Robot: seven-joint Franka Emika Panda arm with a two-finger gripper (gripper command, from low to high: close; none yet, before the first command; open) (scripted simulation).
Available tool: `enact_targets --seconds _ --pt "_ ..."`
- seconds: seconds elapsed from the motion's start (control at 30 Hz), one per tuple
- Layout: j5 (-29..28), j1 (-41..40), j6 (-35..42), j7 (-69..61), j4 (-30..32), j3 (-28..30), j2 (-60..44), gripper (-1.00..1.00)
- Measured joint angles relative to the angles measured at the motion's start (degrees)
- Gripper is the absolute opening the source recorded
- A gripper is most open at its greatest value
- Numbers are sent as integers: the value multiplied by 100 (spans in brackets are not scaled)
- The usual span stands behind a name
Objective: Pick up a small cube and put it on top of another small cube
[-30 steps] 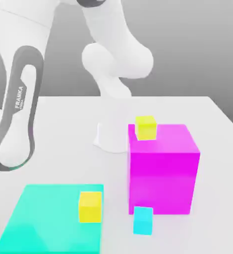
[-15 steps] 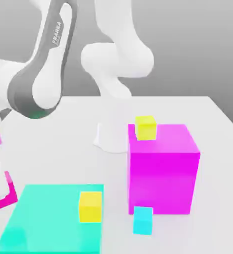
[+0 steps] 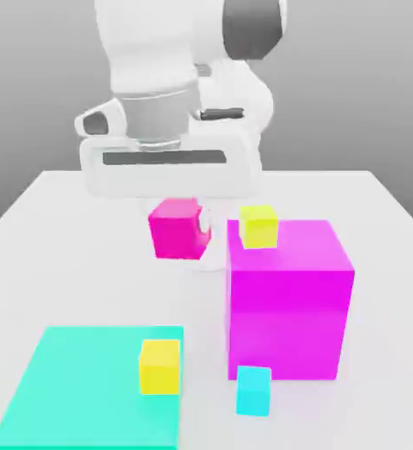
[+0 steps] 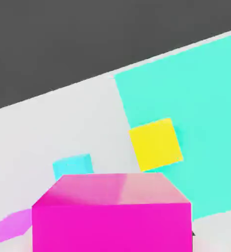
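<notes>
Behind the far edge of the table [image 3: 386, 308], smooth grey backdrop, darker toward that edge and free of pattern. Held in the air over the smooth, whitish surface: the small magenta cube [image 3: 177, 232], plain, flat-faced and sharp-edged, slightly turned, with a darker side face toward the exterior view's right. Clenched around it, the fingers of the gripper [image 3: 182, 234], directly below the broad white hand with rounded corners and a dark slot along the front. In the hand view, close up, one bright face and a paler, glossy-looking face of the same cube.

Just to the exterior view's right of the held cube, on top of the large magenta block [image 3: 286, 321]: a small yellow cube [image 3: 259, 228], matt-looking and crisp at the corners, near the far left corner of the block's flat top. Near the block's front left bottom corner, on the table, a small cyan cube [image 3: 253, 391].

Toward the exterior view's left, low and flat on the table, a turquoise slab [image 3: 87, 387], straight-sided. At its right edge, nearer the far right corner than the near one, another yellow cube [image 3: 160, 367], deeper in tone and upright on its base.
</notes>
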State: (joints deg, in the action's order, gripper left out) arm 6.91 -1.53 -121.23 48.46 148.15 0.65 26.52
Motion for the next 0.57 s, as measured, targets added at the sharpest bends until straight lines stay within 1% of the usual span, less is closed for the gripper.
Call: enact_targets --seconds 0.3,0.37,0.43,0.47,0.57 --pt "-175 834 1096 -766 735 -592 1873 -100" --pt "-164 906 875 -839 1008 -668 1929 -100" --pt "-127 926 446 -867 1332 -722 1825 -100" --pt "-107 931 227 -876 1487 -744 1761 100" --pt "-107 931 227 -876 1487 -744 1761 100"
